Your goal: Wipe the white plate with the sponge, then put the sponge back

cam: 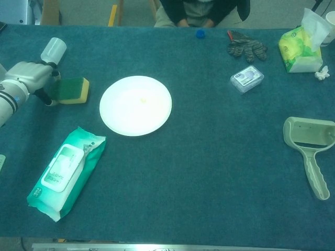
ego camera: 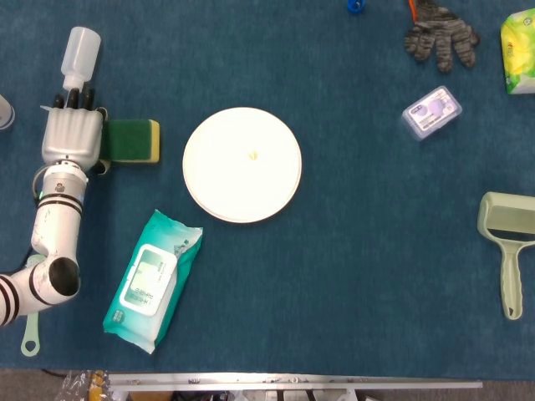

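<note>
- Left hand (ego camera: 73,135) at upper left of frame, closed round the left end of sponge (ego camera: 134,141).
- Sponge on cloth just left of white plate (ego camera: 242,164), apart from it.
- Small yellow speck at plate ctr.
- Right hand out of both views.

Blue cloth table (ego camera: 359,276) has a sponge (ego camera: 132,140) right against the left hand (ego camera: 72,134), a squeeze bottle (ego camera: 79,54) just past its fingertips, white plate (ego camera: 242,164) beyond the sponge, wipes pack (ego camera: 151,280) down by the forearm. Far across from the hand: glove (ego camera: 440,36), small plastic case (ego camera: 431,112), lint roller (ego camera: 506,242)
</note>
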